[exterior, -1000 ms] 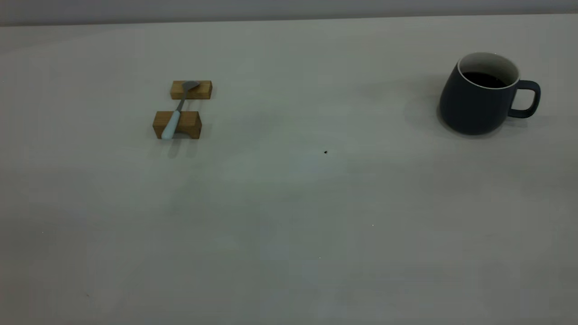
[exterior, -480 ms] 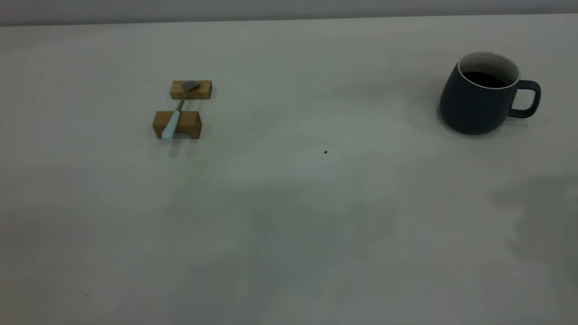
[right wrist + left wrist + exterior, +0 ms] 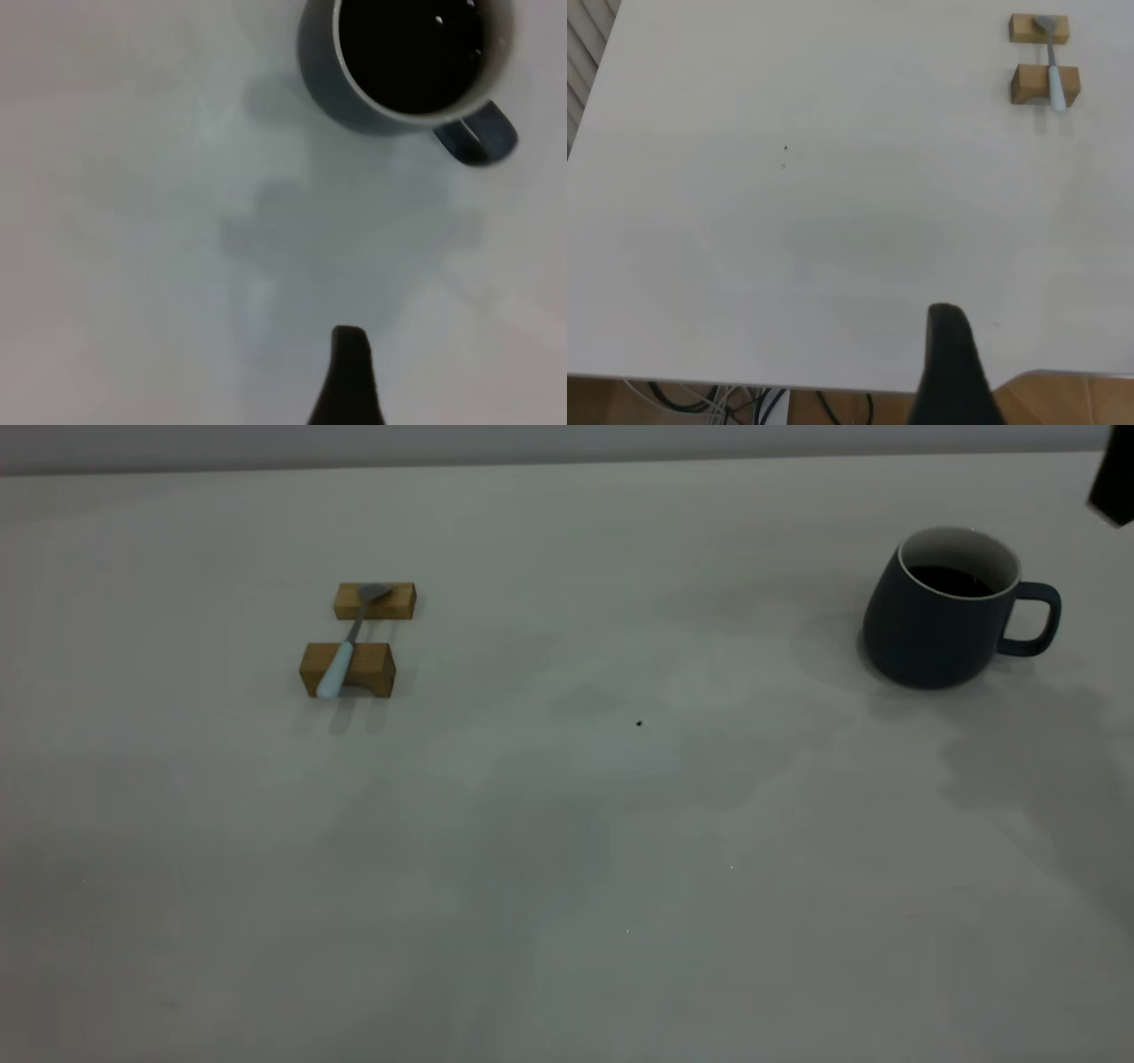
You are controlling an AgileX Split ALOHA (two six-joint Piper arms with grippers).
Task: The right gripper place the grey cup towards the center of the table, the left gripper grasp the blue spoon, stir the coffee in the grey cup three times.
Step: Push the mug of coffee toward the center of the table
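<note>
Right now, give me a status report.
Right gripper above table, short of grey cup. Blue spoon on wooden blocks. Nothing blocking.

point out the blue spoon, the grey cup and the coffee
the blue spoon (image 3: 336, 670), exterior view, on its pale blue handle
the grey cup (image 3: 921, 633), exterior view, on its dark outer wall
the coffee (image 3: 407, 49), right wrist view, on the dark liquid surface

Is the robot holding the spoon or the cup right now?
Neither. The blue spoon lies across two wooden blocks, and the grey cup stands alone on the table. No tool touches either.
</note>
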